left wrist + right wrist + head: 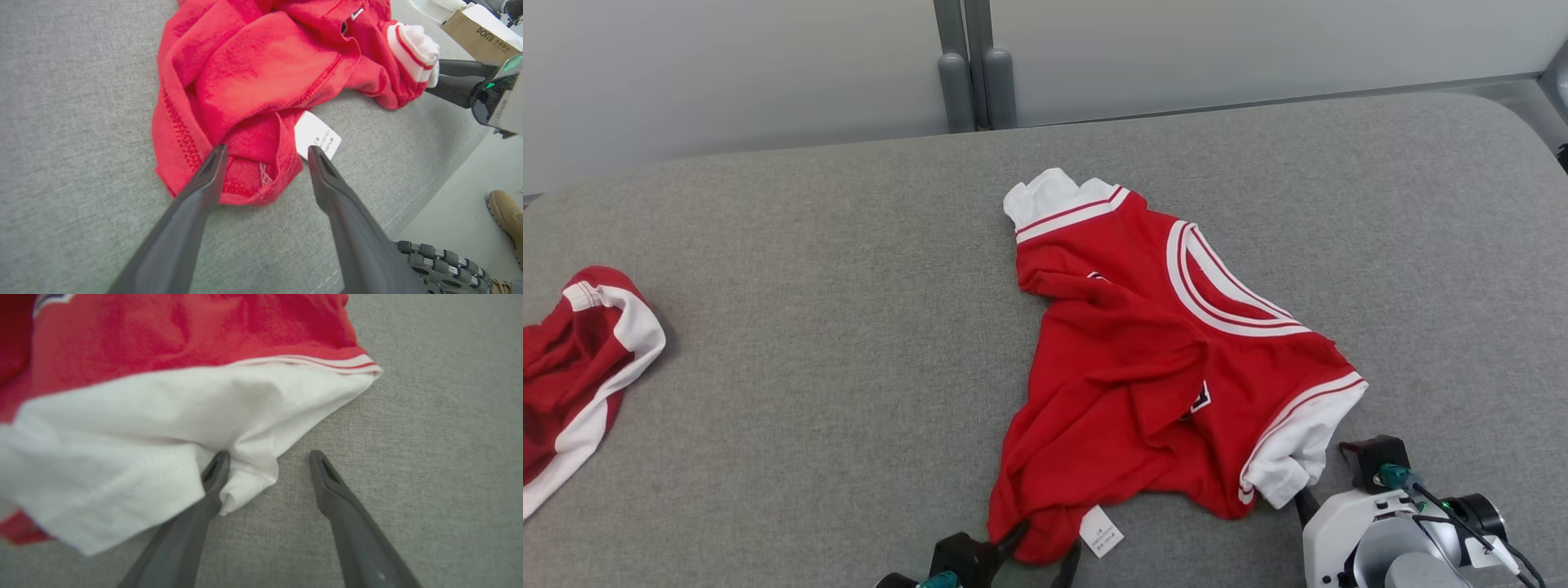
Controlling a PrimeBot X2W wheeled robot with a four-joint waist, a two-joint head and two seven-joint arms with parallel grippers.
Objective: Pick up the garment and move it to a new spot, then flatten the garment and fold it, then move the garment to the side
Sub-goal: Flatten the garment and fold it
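Observation:
A red garment (1152, 359) with white trim lies crumpled on the grey table (809, 327), right of centre, a white label (1101, 531) at its near hem. My left gripper (1039, 549) stands open at the near hem corner; in the left wrist view its fingers (204, 183) straddle the red hem (245, 179) beside the label (318, 136). My right gripper (1304, 502) is open at the white sleeve cuff (1294, 453). In the right wrist view the cuff (163, 428) drapes over one finger (212, 477), with a small fold between the two.
A second red and white garment (580, 359) lies at the table's far left. Grey posts (972, 82) stand behind the table. Past the near table edge are a cardboard box (478, 28) and a person's tan shoe (506, 212) on the floor.

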